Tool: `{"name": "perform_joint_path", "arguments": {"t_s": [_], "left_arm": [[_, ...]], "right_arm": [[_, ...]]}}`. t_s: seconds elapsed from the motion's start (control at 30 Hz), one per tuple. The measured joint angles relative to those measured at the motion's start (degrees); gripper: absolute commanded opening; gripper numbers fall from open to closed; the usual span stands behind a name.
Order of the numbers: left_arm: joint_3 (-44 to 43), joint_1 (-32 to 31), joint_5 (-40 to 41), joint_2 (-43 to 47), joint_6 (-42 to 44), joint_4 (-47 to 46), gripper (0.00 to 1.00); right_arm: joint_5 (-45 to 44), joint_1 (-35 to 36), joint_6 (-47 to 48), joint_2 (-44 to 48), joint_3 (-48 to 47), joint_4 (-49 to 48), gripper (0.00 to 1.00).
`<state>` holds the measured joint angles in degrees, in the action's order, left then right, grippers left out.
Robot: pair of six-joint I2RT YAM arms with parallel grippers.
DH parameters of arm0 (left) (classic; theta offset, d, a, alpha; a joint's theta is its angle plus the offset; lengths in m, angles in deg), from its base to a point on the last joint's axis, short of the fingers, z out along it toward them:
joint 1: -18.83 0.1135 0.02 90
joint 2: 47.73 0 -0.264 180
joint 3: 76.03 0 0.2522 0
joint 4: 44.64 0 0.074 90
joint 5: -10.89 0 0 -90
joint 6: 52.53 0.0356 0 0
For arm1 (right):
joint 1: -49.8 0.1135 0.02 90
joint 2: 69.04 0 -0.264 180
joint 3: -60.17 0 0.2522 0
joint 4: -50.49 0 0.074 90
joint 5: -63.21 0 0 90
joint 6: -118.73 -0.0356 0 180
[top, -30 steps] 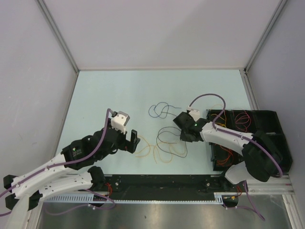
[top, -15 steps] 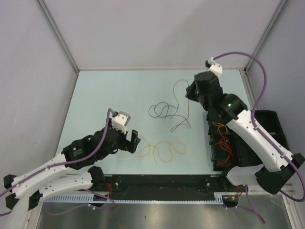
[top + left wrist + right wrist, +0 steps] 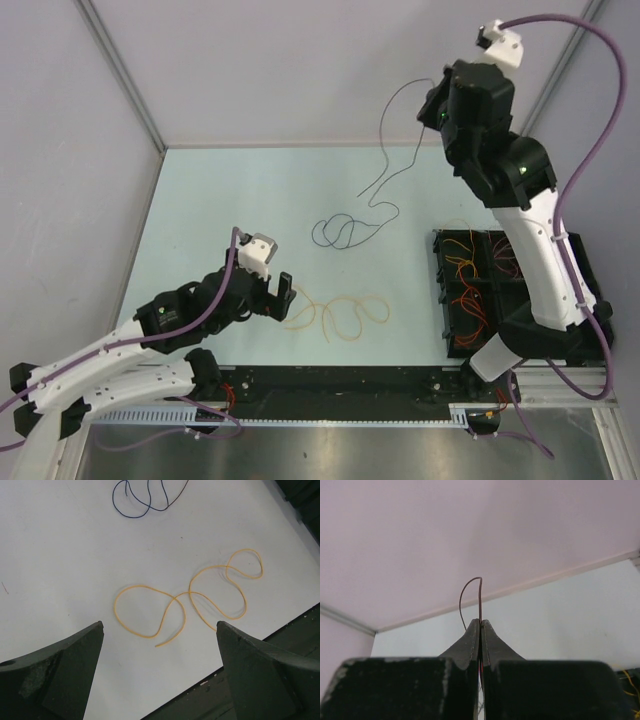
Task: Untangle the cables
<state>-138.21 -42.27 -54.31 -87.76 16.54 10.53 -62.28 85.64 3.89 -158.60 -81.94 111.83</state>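
Note:
My right gripper (image 3: 432,104) is raised high over the table's back right. It is shut on a thin dark cable (image 3: 382,140) that hangs down, its lower end trailing on the table. In the right wrist view the closed gripper (image 3: 480,622) pinches this cable (image 3: 479,597), which arcs above the tips. A dark blue cable (image 3: 338,231) lies looped mid-table and also shows in the left wrist view (image 3: 134,513). An orange-yellow cable (image 3: 340,314) lies in loops near the front. My left gripper (image 3: 284,291) is open and empty, just left of it. The left wrist view shows the yellow cable (image 3: 186,603) beyond the open gripper (image 3: 160,626).
A black compartment bin (image 3: 575,275) with red and orange wires inside stands at the right edge. A black rail (image 3: 340,380) runs along the table's front. Grey walls enclose the left, back and right sides.
My right gripper has risen from the table's middle to high at the back right, pulling the dark cable up and away from the yellow one. The left arm has stayed still.

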Motion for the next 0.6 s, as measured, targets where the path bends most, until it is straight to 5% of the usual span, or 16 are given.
{"name": "perform_joint_path", "arguments": {"t_s": [0.17, 0.3, 0.47, 0.6], "left_arm": [[0.00, 0.00, 0.02, -0.07, 0.00, 0.00, 1.00], [0.00, 0.00, 0.02, -0.28, 0.00, -0.02, 1.00], [0.00, 0.00, 0.02, -1.25, -0.02, -0.04, 1.00], [0.00, 0.00, 0.02, -2.21, 0.00, -0.04, 1.00]], "right_arm": [[-6.69, -2.27, 6.23, -3.39, -11.98, -0.24, 0.00], [-15.45, -0.85, 15.87, -2.10, -11.58, -8.46, 0.00], [-27.74, 4.37, 41.94, 0.37, -6.01, -36.02, 0.00], [-31.36, 5.92, 60.35, -2.60, -12.57, -53.13, 0.00]]}}
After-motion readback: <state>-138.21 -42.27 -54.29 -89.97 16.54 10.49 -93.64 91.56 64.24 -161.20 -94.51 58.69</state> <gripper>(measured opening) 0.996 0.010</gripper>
